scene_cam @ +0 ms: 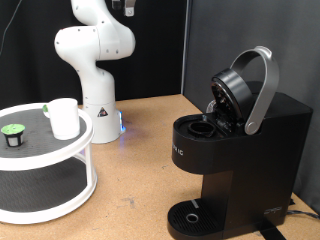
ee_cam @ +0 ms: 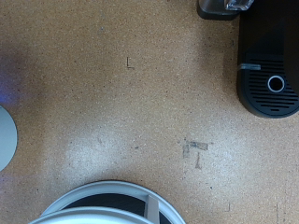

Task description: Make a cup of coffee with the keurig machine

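Your cup (scene_cam: pixel 63 117) sits on the white tiered stand (scene_cam: pixel 45 160) beside a green-topped pod (scene_cam: pixel 13 133). The keurig machine (scene_cam: pixel 235 160) stands on the table (scene_cam: pixel 140 150) with lid raised. The hand is partly in sight (empty).

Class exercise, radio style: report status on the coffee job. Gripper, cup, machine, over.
Gripper partly in frame, at the exterior view's top. Cup on white tiered stand, green-topped pod beside it. Keurig machine lid up, drip tray bare. Over.

Matte black plastic keurig machine (scene_cam: pixel 235 150), glossy white cup (scene_cam: pixel 63 117), speckled cork-like tabletop (ee_cam: pixel 121 93)
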{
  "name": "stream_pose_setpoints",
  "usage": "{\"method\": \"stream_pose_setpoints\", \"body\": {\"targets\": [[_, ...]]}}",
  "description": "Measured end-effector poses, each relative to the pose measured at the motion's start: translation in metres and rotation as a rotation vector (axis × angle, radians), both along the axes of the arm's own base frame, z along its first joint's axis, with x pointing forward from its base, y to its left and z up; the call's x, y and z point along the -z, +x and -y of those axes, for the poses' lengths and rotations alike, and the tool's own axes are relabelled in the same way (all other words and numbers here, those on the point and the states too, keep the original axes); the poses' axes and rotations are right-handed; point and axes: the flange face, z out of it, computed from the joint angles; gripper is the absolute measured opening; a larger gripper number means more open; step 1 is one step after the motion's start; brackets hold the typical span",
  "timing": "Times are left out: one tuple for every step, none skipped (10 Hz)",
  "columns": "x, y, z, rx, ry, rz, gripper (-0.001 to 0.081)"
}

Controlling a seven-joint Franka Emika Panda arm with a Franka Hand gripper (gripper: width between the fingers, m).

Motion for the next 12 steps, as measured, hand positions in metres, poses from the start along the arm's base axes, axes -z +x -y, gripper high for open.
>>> {"method": "stream_pose_setpoints", "body": {"targets": [[0.000, 0.000, 0.002, 0.004, 0.004, 0.002, 0.0803], [-0.001, 0.000, 0.010, 0.009, 0.016, 0.004, 0.0803], [-0.001, -0.002, 0.024, 0.005, 0.024, 0.009, 0.0803], [-0.002, -0.005, 0.041, 0.000, 0.029, 0.010, 0.0803], [-0.002, -0.009, 0.058, -0.006, 0.027, 0.007, 0.0803], [-0.002, -0.011, 0.064, -0.015, 0.028, 0.006, 0.0803], [-0.002, -0.011, 0.064, -0.014, 0.028, 0.004, 0.0803], [-0.001, -0.011, 0.065, -0.023, 0.029, 0.002, 0.0803], [0.001, -0.011, 0.068, -0.032, 0.027, 0.000, 0.0803], [0.002, -0.013, 0.076, -0.031, 0.024, -0.001, 0.0803], [0.003, -0.015, 0.087, -0.028, 0.020, -0.004, 0.0803], [0.005, -0.018, 0.102, -0.025, 0.019, -0.005, 0.0803]]}}
